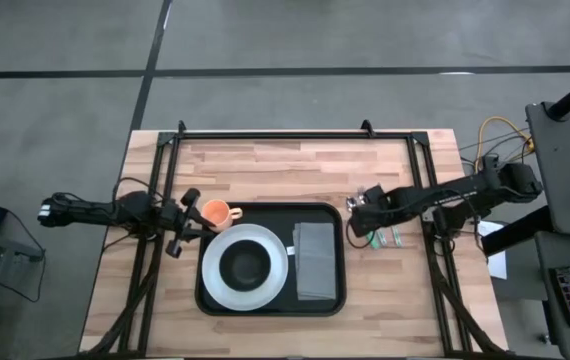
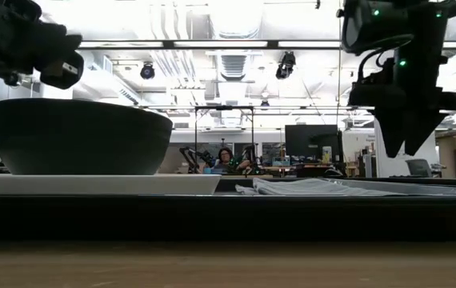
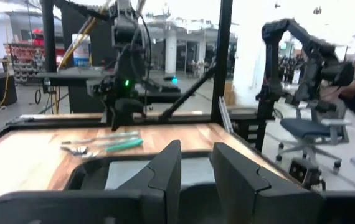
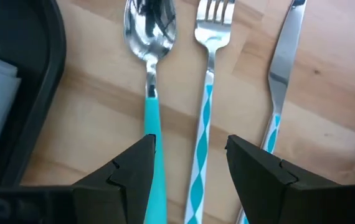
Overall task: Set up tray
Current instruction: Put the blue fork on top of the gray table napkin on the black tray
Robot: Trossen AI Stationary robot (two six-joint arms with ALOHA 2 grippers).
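The black tray (image 1: 270,312) lies mid-table. On it are a white plate (image 1: 215,287) bearing a dark bowl (image 1: 245,265) and, to the right, a folded grey napkin (image 1: 315,260). An orange cup (image 1: 215,212) stands at the tray's far left corner. A teal-handled spoon (image 4: 149,37), a fork (image 4: 207,93) and a knife (image 4: 280,74) lie side by side on the wood, right of the tray. My right gripper (image 4: 190,152) hovers open over the spoon and fork handles. My left gripper (image 1: 193,218) is raised beside the cup, its fingers (image 3: 171,168) a narrow gap apart.
Black frame rails run along the table's left, right and far sides (image 1: 285,135). Bare wood lies beyond the tray toward the far edge (image 1: 285,165) and along the near edge. In the low view, a person (image 2: 226,158) sits in the room behind.
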